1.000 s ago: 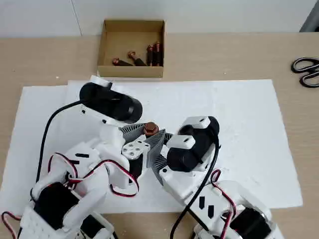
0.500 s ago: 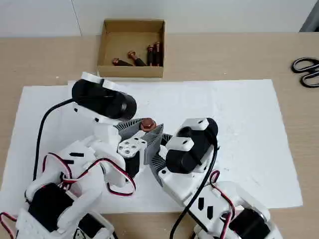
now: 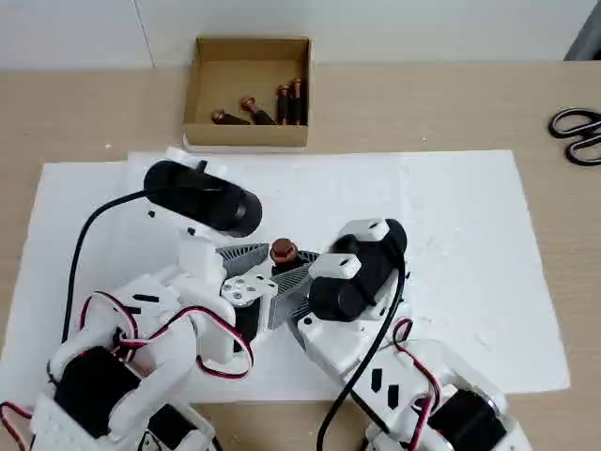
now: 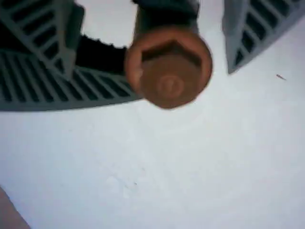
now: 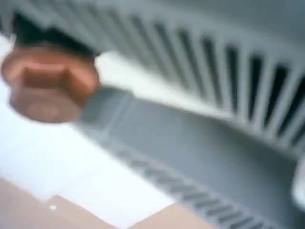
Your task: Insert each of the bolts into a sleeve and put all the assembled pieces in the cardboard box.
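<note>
Currently, the left gripper (image 3: 263, 271) is seen low over the white sheet (image 3: 451, 216), and its jaws are spread apart. In the left wrist view, the copper bolt (image 4: 167, 71) is found between its ribbed grey fingers (image 4: 38, 57). A strip of white sheet is visible between the bolt head and one finger. A dark sleeve (image 4: 167, 12) is seen directly behind the bolt head, with the bolt seated in it. In the high view, the bolt (image 3: 283, 251) is placed just at the tip of the left gripper, and the sleeve (image 3: 282, 270) is seen touching its underside.

The right gripper (image 3: 293, 299) is set just beside the left one, close against the sleeve. Whether it is spread or pressed together cannot be told. In the right wrist view, the bolt head (image 5: 47, 86) is shown close by, blurred.

Well beyond both grippers, the cardboard box (image 3: 192, 94) is placed on the table (image 3: 423, 103). Several assembled pieces (image 3: 258, 111) are laid inside it. A pair of scissors (image 3: 575, 134) is seen far out to the right gripper's side, at the table's edge.
</note>
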Controlling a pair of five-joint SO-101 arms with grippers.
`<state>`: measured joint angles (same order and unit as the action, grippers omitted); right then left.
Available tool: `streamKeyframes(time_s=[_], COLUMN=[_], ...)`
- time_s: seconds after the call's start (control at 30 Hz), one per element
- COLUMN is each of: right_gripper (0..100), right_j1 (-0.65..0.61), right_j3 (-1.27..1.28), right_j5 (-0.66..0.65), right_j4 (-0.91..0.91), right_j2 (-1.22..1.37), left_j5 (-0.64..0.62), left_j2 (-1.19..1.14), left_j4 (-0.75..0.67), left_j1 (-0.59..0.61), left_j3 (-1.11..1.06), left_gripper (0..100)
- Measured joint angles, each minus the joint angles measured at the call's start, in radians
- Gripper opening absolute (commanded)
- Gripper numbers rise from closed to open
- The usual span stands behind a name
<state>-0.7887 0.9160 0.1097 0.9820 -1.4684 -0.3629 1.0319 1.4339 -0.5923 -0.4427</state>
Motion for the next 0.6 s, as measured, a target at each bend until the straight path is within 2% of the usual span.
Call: streamKeyframes(time_s=[0.3,0.6], right_gripper=[0.3,0.3], right_j1=[0.000,-0.002], right_j3=[-0.002,0.044], right_j5=[0.000,0.000], right_j4=[0.000,0.000], right_j2=[0.000,0.000], left_j5=[0.002,0.000], left_j2=[0.000,0.000], left_j4=[-0.103,-0.118], left_j1=[-0.002,0.028], left_j3=[-0.002,0.048], left_gripper=[21,20])
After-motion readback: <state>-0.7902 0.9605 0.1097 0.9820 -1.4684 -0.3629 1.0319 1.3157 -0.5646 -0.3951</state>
